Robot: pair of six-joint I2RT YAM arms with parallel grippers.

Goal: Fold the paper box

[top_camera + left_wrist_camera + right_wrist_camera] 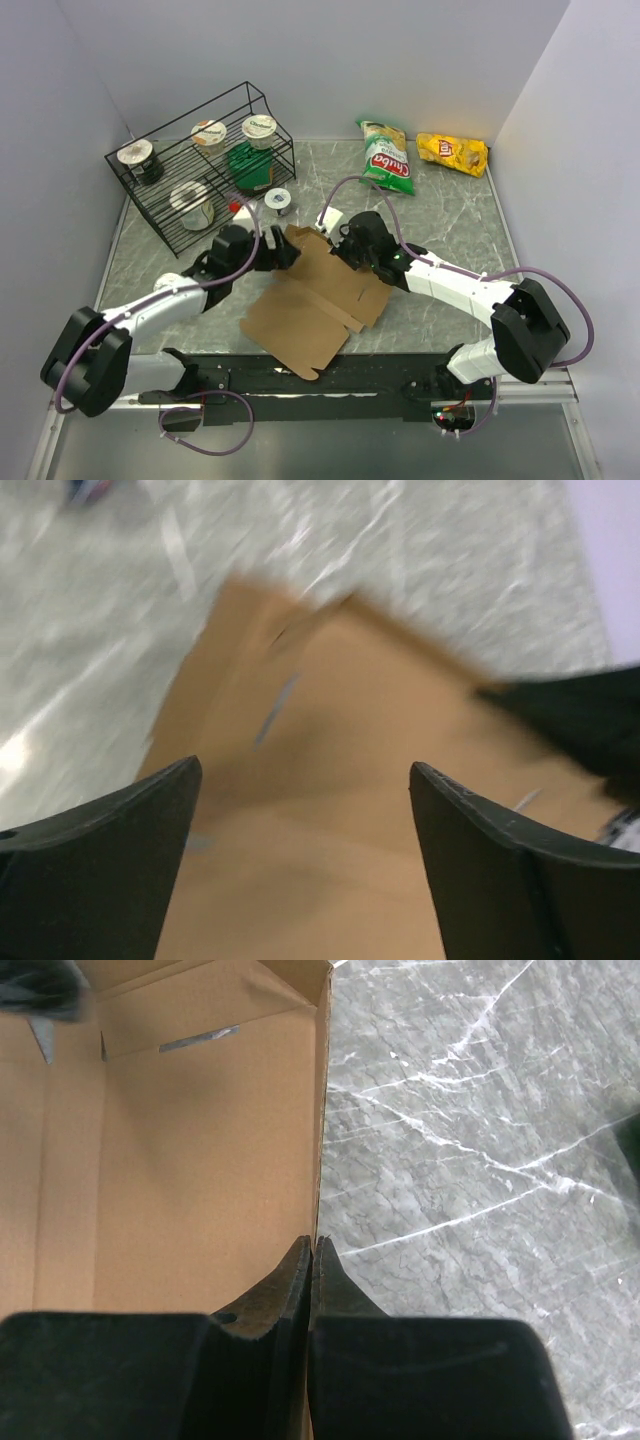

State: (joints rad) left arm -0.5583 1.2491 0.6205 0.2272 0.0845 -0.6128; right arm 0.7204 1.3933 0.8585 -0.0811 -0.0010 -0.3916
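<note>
Jaws on the left arm gape wide and empty over the one paper box (300, 320), which lies mid-counter (450, 220). The right jaws pinch shut on its raised edge. Both arms reach inward. Two chip bags lie behind, one green (386, 160) and one yellow (452, 152).

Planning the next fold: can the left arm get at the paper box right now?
Probably yes. The left gripper hangs open right over the paper box, nothing between; the right gripper seems to pinch its side edge, out of the way.
</note>
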